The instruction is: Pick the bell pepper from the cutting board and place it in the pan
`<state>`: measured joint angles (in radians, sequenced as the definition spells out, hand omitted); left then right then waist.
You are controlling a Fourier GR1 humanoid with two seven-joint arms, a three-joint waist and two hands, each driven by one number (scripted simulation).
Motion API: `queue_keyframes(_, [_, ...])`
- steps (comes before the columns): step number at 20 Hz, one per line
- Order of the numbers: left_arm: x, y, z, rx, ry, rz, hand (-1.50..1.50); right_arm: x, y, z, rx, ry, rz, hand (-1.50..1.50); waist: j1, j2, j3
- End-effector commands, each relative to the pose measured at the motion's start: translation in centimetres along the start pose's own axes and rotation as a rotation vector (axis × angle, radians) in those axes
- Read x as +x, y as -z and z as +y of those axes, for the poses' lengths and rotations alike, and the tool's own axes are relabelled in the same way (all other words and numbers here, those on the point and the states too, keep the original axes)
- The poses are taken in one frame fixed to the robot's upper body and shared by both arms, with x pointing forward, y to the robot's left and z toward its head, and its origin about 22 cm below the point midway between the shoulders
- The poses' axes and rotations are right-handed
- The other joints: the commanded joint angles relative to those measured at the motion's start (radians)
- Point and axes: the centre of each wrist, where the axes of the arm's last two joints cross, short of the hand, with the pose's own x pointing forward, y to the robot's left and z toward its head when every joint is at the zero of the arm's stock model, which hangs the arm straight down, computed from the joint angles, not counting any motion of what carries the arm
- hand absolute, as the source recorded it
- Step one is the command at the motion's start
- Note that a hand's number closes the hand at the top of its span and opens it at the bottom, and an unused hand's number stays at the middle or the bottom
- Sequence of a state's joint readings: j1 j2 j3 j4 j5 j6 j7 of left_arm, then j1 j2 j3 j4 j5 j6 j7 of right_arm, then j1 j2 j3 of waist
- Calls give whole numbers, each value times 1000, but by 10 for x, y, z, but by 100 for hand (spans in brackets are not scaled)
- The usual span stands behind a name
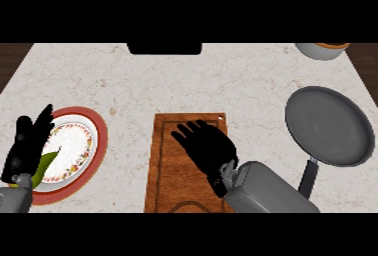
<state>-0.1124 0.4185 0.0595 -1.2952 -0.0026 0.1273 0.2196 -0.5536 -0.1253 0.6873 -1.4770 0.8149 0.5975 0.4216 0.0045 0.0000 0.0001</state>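
Observation:
The wooden cutting board (pixel 168 170) lies in the middle of the counter. My right hand (pixel 208 151) is spread over its right half, fingers straight and pointing up-left. No bell pepper shows on the board, and the hand hides whatever lies beneath it. The grey pan (pixel 329 125) sits empty at the right, its dark handle (pixel 309 176) running down beside my right forearm. My left hand (pixel 25 150) rests open at the left edge, fingers up.
A white plate (pixel 74 137) with a patterned rim on a red mat (pixel 100 145) lies at the left, holding a green-yellow item (pixel 48 161) next to my left hand. A pale bowl (pixel 322 49) stands top right. A black object (pixel 164 48) sits at the back edge.

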Motion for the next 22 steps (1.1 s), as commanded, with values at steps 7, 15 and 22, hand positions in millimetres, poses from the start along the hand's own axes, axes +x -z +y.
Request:
queue_keyframes(7, [5, 0, 2, 8, -4, 0, 0, -7, 1, 8, 46, -12, 35, -150, -3, -1, 0])
queue_keyframes(15, [2, -2, 1, 0, -1, 11, 0, -16, 19, 27, 64, -31, 79, -150, -2, 0, 0])
queue_keyframes(22, [6, 1, -1, -3, 16, 4, 0, -37, 37, 26, -67, -169, 0, 150, 2, 1, 0])
